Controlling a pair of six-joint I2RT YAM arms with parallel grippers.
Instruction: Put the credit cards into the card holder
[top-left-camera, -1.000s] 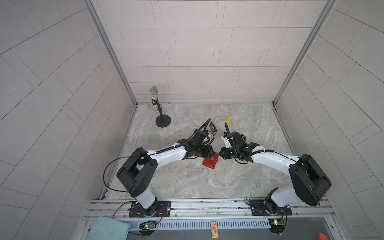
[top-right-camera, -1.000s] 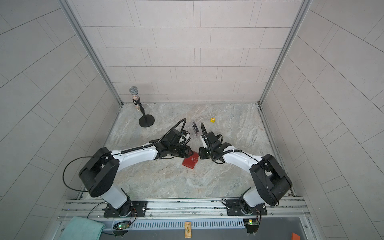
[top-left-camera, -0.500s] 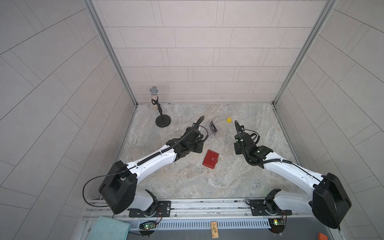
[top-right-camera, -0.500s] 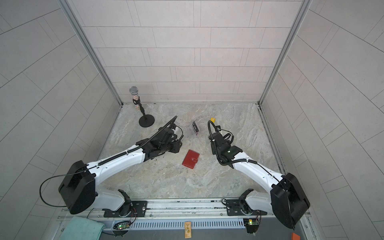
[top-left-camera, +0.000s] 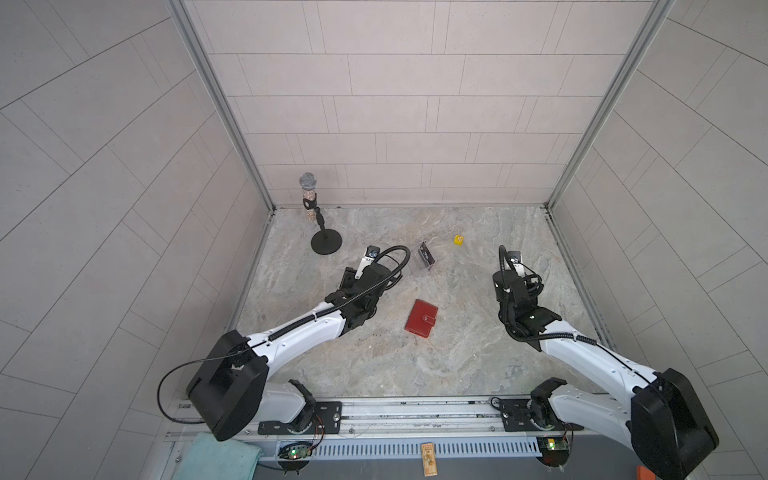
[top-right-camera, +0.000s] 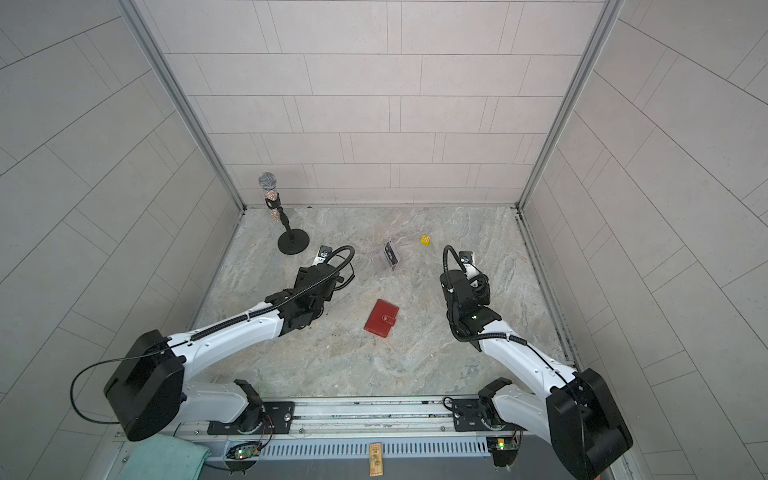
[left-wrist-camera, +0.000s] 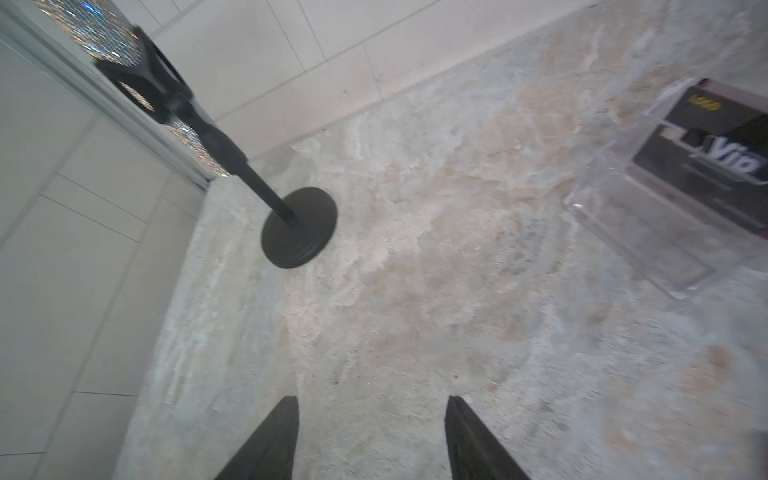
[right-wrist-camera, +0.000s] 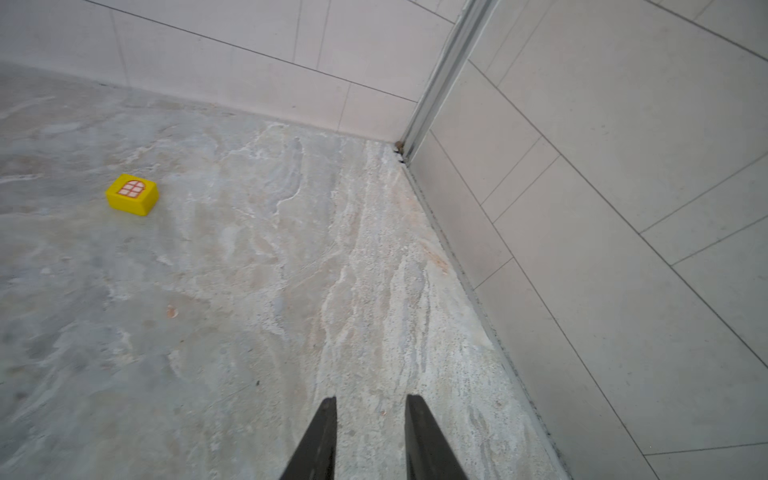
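Credit cards (top-left-camera: 427, 254): stood in clear stand (left-wrist-camera: 648, 249), ahead of nearer left gripper (left-wrist-camera: 372, 399) (wide, empty); right gripper (right-wrist-camera: 371, 397) narrowly parted, empty. Card holder (top-left-camera: 421, 316) lay closed between arms.

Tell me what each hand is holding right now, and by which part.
Nothing is held. The left hand and the right hand both stand open and empty above the table; the red wallet lies closed on it, untouched.

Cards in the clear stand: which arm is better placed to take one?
Left, probably: the left pincer, open, faces the clear stand with the cards; the right pincer faces the corner.
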